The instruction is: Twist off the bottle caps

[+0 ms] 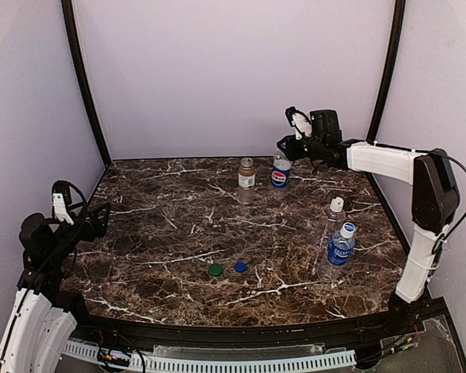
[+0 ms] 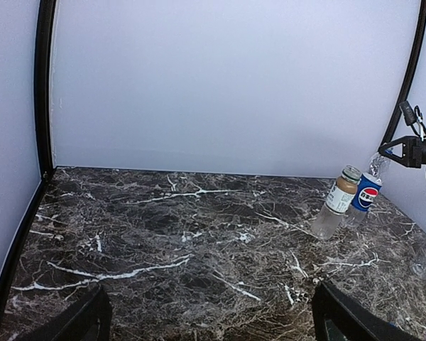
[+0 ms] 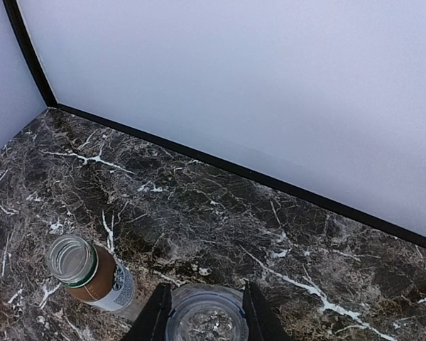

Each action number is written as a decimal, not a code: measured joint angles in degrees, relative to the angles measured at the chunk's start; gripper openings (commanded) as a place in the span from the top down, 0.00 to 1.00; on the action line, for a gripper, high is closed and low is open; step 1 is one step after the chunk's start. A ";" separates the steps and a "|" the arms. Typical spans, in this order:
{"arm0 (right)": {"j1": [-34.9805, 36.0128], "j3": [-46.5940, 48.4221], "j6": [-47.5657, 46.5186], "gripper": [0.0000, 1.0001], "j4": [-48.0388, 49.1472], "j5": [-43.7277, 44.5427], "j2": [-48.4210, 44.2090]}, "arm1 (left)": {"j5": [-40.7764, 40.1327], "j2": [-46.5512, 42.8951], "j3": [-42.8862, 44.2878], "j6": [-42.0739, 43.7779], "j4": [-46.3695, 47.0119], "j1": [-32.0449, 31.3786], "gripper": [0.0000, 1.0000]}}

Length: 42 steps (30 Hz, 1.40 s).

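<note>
My right gripper (image 1: 290, 146) is shut on the open neck of the Pepsi bottle (image 1: 280, 174), which stands at the back of the table. In the right wrist view its fingers (image 3: 156, 316) flank the bottle's uncapped mouth (image 3: 204, 320). The brown-filled bottle (image 1: 247, 177) stands just to its left, also uncapped (image 3: 91, 273). The green cap (image 1: 215, 270) and the dark blue cap (image 1: 240, 266) lie on the table near the front middle. The plain clear bottle (image 1: 335, 214) with a white cap and the blue-label bottle (image 1: 341, 247) with a white, blue-marked cap stand at the right. My left gripper (image 1: 101, 214) is open and empty at the far left.
The marble table (image 1: 163, 233) is closed in by white walls at the back and sides, with black posts in the corners. The left wrist view shows the two back bottles (image 2: 339, 201) and the right gripper (image 2: 401, 151) far off to the right.
</note>
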 measured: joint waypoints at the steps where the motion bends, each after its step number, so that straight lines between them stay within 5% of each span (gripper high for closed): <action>1: 0.00 0.00 0.00 1.00 0.00 -0.04 0.00 | 0.04 0.00 0.00 0.00 0.02 0.00 0.01; 3: 0.00 0.00 0.04 1.00 0.00 -0.09 0.00 | 0.07 0.00 0.00 0.00 0.02 0.00 0.01; 8: 0.00 0.96 -0.24 0.47 -1.81 -0.11 0.04 | 0.28 0.00 0.00 -0.02 0.15 0.00 0.01; 14: 0.00 4.44 -1.22 0.26 -6.78 -0.94 1.09 | 0.66 0.00 -0.02 -0.20 0.37 0.00 0.01; 17: 0.00 5.75 -1.51 0.02 -9.01 -1.33 1.16 | 0.74 0.00 -0.02 -0.22 0.39 0.00 0.01; 25: 0.02 9.38 -1.01 0.01 -16.31 0.26 -0.42 | 0.92 -0.02 -0.28 -0.28 0.42 0.02 0.01; 33: 0.02 9.44 4.79 0.01 -36.96 12.52 -13.22 | -0.09 -0.87 -0.63 -0.42 0.39 0.35 0.01; 42: 0.15 -2.32 12.92 0.18 -57.20 16.83 -27.61 | -0.85 -2.82 -1.29 -0.42 0.44 0.39 0.01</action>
